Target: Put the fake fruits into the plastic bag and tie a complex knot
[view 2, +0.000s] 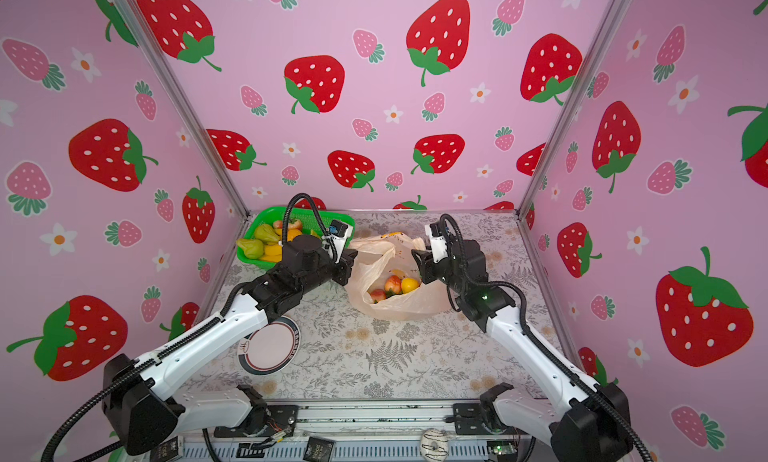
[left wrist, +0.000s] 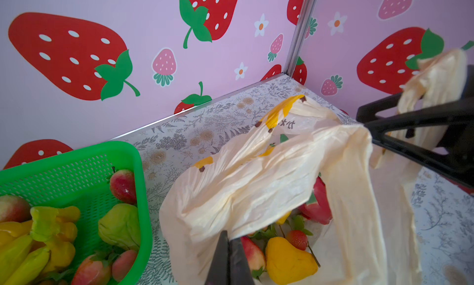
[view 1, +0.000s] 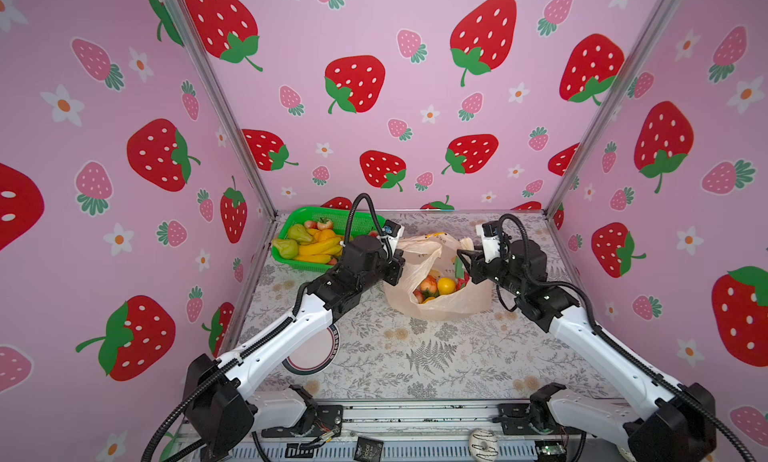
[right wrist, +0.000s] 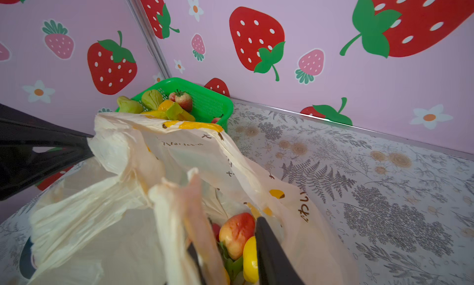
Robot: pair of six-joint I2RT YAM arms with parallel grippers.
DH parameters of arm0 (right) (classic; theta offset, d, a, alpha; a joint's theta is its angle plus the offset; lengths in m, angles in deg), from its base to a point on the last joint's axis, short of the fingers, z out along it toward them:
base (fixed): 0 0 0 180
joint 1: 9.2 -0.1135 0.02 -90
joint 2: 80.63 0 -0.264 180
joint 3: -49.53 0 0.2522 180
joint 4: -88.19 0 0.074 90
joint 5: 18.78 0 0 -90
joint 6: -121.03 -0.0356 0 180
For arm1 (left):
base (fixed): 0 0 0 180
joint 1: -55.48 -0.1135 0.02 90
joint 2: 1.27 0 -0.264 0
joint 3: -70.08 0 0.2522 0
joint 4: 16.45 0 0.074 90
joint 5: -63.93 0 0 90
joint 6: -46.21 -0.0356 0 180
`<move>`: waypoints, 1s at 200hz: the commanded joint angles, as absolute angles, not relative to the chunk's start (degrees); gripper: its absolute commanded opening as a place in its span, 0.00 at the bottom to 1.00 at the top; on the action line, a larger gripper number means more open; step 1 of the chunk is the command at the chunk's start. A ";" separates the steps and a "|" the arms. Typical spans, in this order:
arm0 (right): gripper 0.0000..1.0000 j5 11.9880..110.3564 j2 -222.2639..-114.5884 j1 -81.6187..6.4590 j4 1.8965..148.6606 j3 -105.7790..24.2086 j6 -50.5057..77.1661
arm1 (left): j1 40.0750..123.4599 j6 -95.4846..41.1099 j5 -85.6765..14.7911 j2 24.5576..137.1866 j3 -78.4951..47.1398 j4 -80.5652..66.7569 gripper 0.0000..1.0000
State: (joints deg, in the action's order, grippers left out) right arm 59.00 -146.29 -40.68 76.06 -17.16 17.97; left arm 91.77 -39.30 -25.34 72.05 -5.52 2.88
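The peach plastic bag point(view 1: 440, 302) point(view 2: 399, 308) stands open mid-table. Inside it lie fake fruits point(view 1: 440, 287) point(left wrist: 289, 260): a yellow pear, red-pink apples, strawberries. My left gripper point(view 1: 400, 254) point(left wrist: 229, 241) is shut on the bag's left rim and holds it up. At the bag's right rim, my right gripper point(view 1: 462, 256) point(right wrist: 225, 235) has its jaws apart over the fruit. A loose bag handle point(right wrist: 184, 209) drapes against one finger, which it partly hides. No knot shows in the handles.
A green mesh basket point(view 1: 291, 261) point(left wrist: 123, 152) with several more fruits point(view 1: 316, 243) sits at the back left corner, close behind my left wrist. A round plate point(view 2: 270, 347) lies under the left forearm. Pink strawberry walls close in three sides.
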 commanded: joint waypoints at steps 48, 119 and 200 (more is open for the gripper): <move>0.60 57.18 -143.01 -41.08 75.29 -25.16 24.79 | 87.25 -24.31 -30.48 68.04 0.19 -6.58 0.00; 0.68 46.59 -146.21 -45.82 72.16 -33.72 31.37 | 85.98 -18.46 -33.10 65.97 3.19 -10.33 0.00; 0.66 27.39 -161.31 -45.76 61.73 -43.91 38.76 | 85.84 -18.56 -33.59 65.79 3.15 -10.08 0.00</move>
State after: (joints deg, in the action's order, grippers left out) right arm 34.19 -159.98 -45.69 65.48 -40.63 34.12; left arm 86.11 -19.43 -32.81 66.69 3.31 -8.71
